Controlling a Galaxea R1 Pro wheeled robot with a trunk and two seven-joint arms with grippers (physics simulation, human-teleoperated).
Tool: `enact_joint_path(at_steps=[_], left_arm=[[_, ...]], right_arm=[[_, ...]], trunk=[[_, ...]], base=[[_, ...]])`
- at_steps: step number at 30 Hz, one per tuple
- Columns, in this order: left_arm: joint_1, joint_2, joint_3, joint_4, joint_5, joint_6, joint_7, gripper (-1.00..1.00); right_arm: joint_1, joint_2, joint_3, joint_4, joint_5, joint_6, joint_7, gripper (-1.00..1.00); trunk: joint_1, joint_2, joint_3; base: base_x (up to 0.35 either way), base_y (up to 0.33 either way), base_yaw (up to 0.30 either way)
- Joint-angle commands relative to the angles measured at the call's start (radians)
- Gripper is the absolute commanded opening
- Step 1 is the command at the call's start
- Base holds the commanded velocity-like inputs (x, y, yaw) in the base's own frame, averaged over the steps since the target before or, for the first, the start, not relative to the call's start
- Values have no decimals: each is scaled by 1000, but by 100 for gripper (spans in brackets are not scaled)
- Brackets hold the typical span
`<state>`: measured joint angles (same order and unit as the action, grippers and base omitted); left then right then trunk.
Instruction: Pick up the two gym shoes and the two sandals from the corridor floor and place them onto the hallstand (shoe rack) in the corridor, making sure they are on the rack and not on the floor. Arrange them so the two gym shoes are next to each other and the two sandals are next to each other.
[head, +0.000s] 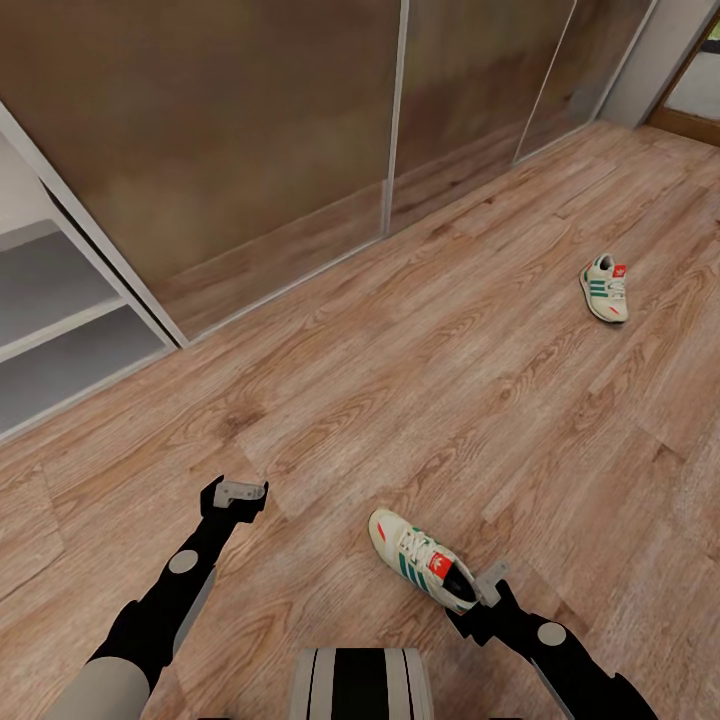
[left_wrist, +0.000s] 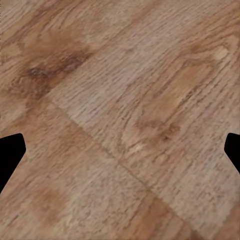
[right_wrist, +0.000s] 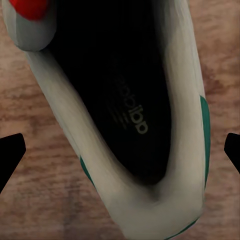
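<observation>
Your right end effector (head: 490, 582) is open w/ fingers apart, hovering right over the near gym shoe (head: 423, 559)'s heel. Shoe's long axis runs far-left from there. Left end effector (head: 240, 492) open too, over bare corridor floor (head: 400, 380).

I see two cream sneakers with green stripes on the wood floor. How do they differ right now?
The near cream-white sneaker with green stripes lies close in front of the robot, with the right gripper at its heel; the far cream-white sneaker lies alone, farther off to the right. The near one's toe points up-left in the head view, the far one's toe toward the camera. Both rest upright on the light-brown wood-plank floor, showing red tongue labels.
</observation>
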<state>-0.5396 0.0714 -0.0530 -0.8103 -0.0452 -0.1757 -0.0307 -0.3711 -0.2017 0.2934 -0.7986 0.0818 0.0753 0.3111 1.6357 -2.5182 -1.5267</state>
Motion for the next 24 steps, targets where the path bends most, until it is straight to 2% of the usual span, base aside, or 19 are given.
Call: enact_joint_path(at_steps=[1,15,16,24], left_arm=[[0,1,-1,0,-5,-3,0,100],[0,2,4,-1,-4,-4,0,100],[0,2,4,-1,-4,-4,0,100],[0,2,5,-1,-4,-2,0,100]], right_arm=[[0,-1,1,-2,9,5,2,100],[0,-6,2,-2,9,6,3,100],[0,-6,2,-2,9,6,3,-100],[0,-15,0,-2,9,6,2,-100]], trunk=[[0,0,-1],[0,0,-1],[0,0,-1],[0,0,-1]], base=[[4,0,0],[1,0,0],[0,0,0],[0,0,0]])
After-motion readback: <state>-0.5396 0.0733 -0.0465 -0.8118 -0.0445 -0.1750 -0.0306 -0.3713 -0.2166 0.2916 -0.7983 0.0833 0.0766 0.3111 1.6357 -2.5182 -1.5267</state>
